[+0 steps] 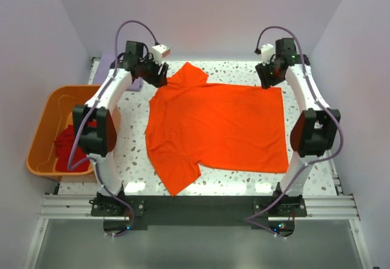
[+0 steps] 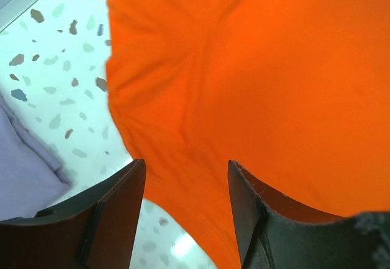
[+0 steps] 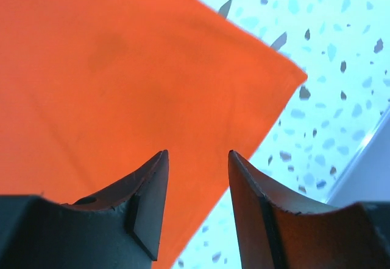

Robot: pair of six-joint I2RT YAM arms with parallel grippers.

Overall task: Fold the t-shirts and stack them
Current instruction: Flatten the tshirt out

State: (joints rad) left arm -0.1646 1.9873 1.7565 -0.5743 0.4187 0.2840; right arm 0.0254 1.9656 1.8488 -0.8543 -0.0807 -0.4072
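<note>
Top external view: the whole table [image 1: 131, 123] is shown, with the bright orange t-shirt [image 1: 216, 129] spread flat in the middle, sleeves toward the left side and hem toward the right.
Seen only from above: an orange tub [image 1: 42, 123] is set off the table's left edge, and the darker red t-shirt [image 1: 70, 144] is bunched inside it.
Left wrist view: wrinkles in the orange cloth are shown close up, and the pale lavender t-shirt [image 2: 24, 178] is seen on the table beside it, a strip of speckled surface between them.
Right wrist view: a far corner of the orange shirt is shown lying flat, with bare table beyond it.
Left end effector [image 1: 159, 77]: it is held over the far sleeve; the jaws are parted and nothing is pinched.
Right end effector [image 1: 268, 77]: it is held over the far hem corner; the jaws are parted and nothing is gripped.
T-shirts counted: three.
Tubs counted: one.
End effectors counted: two.
</note>
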